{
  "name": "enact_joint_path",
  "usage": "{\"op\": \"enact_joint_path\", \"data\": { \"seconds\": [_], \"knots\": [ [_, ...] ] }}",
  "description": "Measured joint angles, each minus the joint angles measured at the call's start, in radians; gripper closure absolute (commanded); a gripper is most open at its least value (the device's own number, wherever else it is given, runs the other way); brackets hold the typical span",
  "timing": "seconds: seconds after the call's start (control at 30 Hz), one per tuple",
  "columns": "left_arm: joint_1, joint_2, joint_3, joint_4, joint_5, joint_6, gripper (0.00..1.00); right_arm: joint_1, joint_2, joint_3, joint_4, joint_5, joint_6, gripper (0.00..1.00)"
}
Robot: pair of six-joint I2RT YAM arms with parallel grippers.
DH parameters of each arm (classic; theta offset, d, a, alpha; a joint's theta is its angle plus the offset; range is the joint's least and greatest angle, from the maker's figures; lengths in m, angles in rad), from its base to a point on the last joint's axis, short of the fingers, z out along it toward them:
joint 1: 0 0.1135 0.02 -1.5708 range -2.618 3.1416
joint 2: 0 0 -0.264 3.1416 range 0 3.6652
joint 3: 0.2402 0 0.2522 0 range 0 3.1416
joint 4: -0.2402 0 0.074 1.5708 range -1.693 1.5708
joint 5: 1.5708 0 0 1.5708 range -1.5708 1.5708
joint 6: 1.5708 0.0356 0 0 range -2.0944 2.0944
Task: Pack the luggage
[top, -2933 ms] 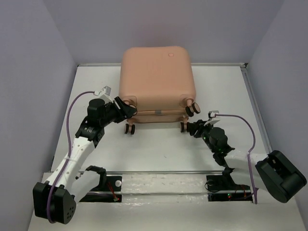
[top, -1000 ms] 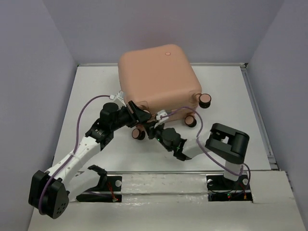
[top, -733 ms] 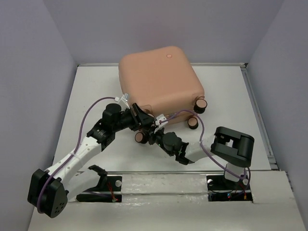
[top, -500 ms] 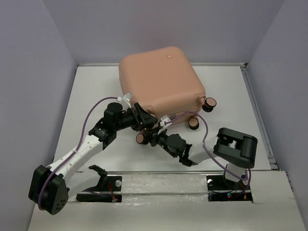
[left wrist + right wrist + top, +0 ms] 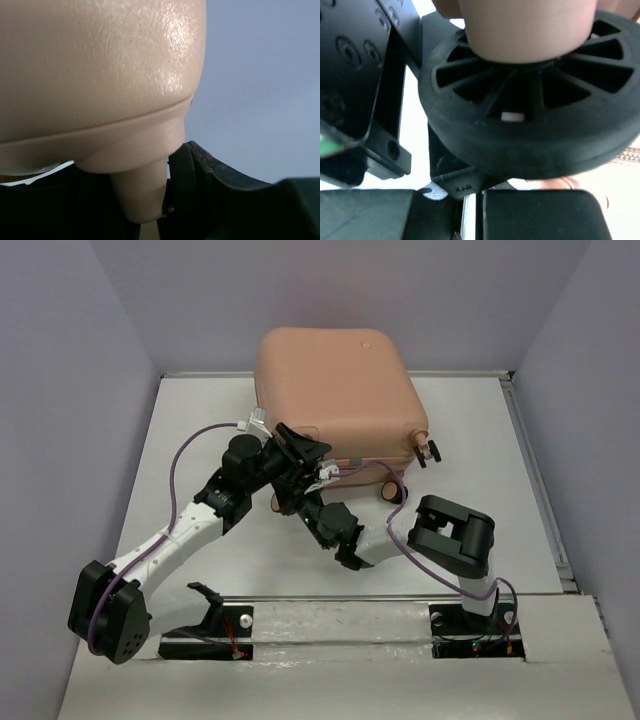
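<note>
The luggage (image 5: 335, 400), a closed peach-pink hard-shell suitcase, stands tipped at the back centre of the table, its wheels toward me. My left gripper (image 5: 303, 455) is at its near left corner. In the left wrist view the shell (image 5: 100, 65) fills the top and a peach wheel stem (image 5: 142, 192) sits between my fingers (image 5: 210, 185), which are shut on it. My right gripper (image 5: 305, 502) is just below, fingers nearly together (image 5: 470, 212), tips against a black spoked wheel (image 5: 530, 135).
Two more wheels (image 5: 392, 495) (image 5: 428, 450) stick out at the suitcase's near right side. Lilac walls enclose the white table (image 5: 200, 420) on three sides. The mounting rail (image 5: 340, 625) runs along the near edge. The left arm's black body (image 5: 355, 75) is close beside the right gripper.
The suitcase has been turned and tipped up toward the back. Both grippers have moved up and back with its near left corner; the right arm has swung far to the left.
</note>
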Motion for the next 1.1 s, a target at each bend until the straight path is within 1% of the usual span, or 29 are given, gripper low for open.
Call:
{"op": "enact_joint_path", "data": {
  "seconds": [0.03,0.07,0.1,0.13,0.17,0.2,0.23,0.27,0.3,0.33,0.37,0.43,0.47,0.53,0.63,0.73,0.8,1.1],
  "knots": [
    [-0.011,-0.006,-0.01,-0.001,-0.004,-0.002,0.94,0.005,-0.006,-0.024,0.014,0.001,-0.001,0.66],
    [-0.024,-0.012,-0.023,-0.011,0.0,-0.003,0.94,0.014,-0.023,-0.065,0.026,0.001,0.001,0.44],
    [-0.033,-0.014,-0.03,-0.018,0.004,-0.004,0.91,0.028,-0.043,-0.112,0.034,0.0,0.008,0.38],
    [-0.049,-0.027,-0.054,-0.028,0.01,-0.004,0.91,0.039,-0.06,-0.153,0.036,-0.014,0.005,0.33],
    [-0.058,-0.04,-0.081,-0.031,0.019,-0.001,0.85,0.054,-0.087,-0.211,0.038,-0.033,0.014,0.27],
    [-0.066,-0.056,-0.116,-0.034,0.024,0.0,0.81,0.072,-0.129,-0.293,0.035,-0.058,0.026,0.24],
    [-0.066,-0.077,-0.153,-0.04,0.031,0.0,0.74,0.085,-0.154,-0.345,0.033,-0.064,0.037,0.23],
    [-0.065,-0.092,-0.179,-0.037,0.034,-0.001,0.69,0.107,-0.203,-0.419,0.025,-0.08,0.053,0.2],
    [-0.058,-0.122,-0.208,-0.013,0.042,-0.005,0.54,0.117,-0.246,-0.467,0.017,-0.086,0.063,0.19],
    [-0.056,-0.141,-0.217,-0.011,0.043,-0.006,0.46,0.118,-0.304,-0.517,0.004,-0.087,0.076,0.18],
    [-0.048,-0.167,-0.233,-0.01,0.044,-0.006,0.4,0.117,-0.355,-0.547,-0.013,-0.087,0.093,0.15],
    [-0.032,-0.207,-0.273,0.005,0.045,-0.002,0.27,0.112,-0.47,-0.583,-0.102,-0.085,0.123,0.13],
    [-0.027,-0.226,-0.29,0.014,0.045,0.002,0.18,0.108,-0.538,-0.587,-0.156,-0.084,0.135,0.11],
    [-0.02,-0.251,-0.311,0.057,0.051,0.02,0.08,0.106,-0.639,-0.575,-0.26,-0.077,0.151,0.08],
    [-0.015,-0.284,-0.329,0.106,0.071,0.042,0.03,0.106,-0.708,-0.552,-0.362,-0.067,0.137,0.07],
    [-0.007,-0.285,-0.341,0.13,0.09,0.051,0.01,0.09,-0.702,-0.498,-0.447,-0.067,0.093,0.07],
    [0.002,-0.285,-0.345,0.145,0.108,0.056,0.01,0.077,-0.674,-0.434,-0.493,-0.071,0.057,0.07],
    [0.05,-0.295,-0.393,0.237,0.157,0.058,0.01,0.024,-0.584,-0.229,-0.541,-0.077,-0.095,0.07]
  ]
}}
